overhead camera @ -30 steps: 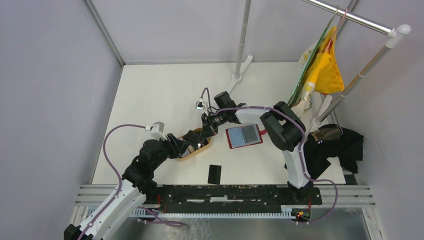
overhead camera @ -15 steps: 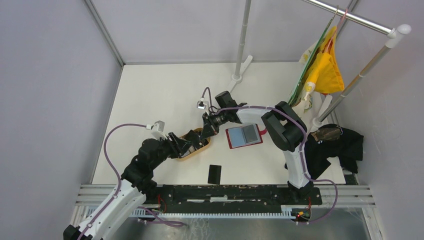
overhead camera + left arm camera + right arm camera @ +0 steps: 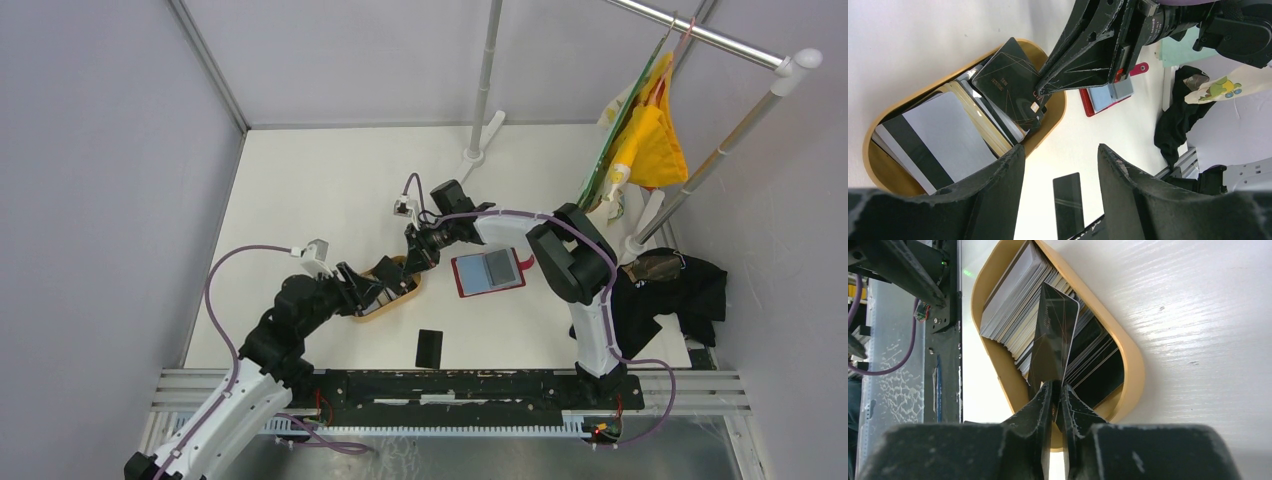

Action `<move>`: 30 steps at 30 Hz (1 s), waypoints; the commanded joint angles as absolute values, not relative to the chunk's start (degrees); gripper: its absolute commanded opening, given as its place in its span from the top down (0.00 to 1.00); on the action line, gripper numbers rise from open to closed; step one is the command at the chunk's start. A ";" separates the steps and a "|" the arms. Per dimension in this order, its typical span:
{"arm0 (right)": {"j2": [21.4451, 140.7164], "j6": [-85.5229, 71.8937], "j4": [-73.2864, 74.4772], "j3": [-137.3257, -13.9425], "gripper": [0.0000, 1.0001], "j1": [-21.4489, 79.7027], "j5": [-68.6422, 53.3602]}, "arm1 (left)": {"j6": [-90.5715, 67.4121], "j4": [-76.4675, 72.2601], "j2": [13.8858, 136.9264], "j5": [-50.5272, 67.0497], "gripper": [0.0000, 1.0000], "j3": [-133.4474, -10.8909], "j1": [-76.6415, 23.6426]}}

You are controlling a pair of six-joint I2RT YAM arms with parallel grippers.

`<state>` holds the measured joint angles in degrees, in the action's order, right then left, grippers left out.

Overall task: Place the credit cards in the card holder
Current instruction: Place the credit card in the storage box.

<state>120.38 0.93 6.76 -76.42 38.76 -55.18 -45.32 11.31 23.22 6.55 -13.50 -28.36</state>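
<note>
White tabletop (image 3: 330, 190): the right tool (image 3: 1054, 390) pinches a black card (image 3: 1055, 335) by its edge, tilted but still partly in the tray (image 3: 1135, 370), bound for the wallet (image 3: 488, 272); the left tool (image 3: 1060, 150) gapes open alongside.

The tray (image 3: 1134, 371) is tan. In it, the gold-lined card (image 3: 1010, 80) is black with thin gold lines, and the striped card (image 3: 943, 135) is pale grey with a black band. To the right, the card holder (image 3: 488, 272) is red with grey-blue panels. Nearer, the plain card (image 3: 430, 347) is black against the white table (image 3: 330, 190).
</note>
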 commanded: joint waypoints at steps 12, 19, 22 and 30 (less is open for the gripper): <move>116.86 8.06 11.24 -80.31 0.78 38.45 -47.60 | -46.67 15.09 22.95 6.63 0.39 -19.03 -28.39; 115.60 10.42 12.81 -81.05 0.70 38.54 -45.57 | -46.76 16.25 22.70 6.86 0.39 -19.94 -28.30; 114.87 11.67 13.49 -81.38 0.70 38.57 -44.44 | -46.80 16.41 22.52 7.05 0.39 -19.95 -28.31; 113.44 13.55 14.06 -81.56 0.68 38.76 -43.75 | -47.02 16.52 22.75 7.94 0.39 -20.00 -28.33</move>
<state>116.49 11.49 14.02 -79.40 38.83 -45.01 -45.32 17.58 22.94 6.59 -17.30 -28.36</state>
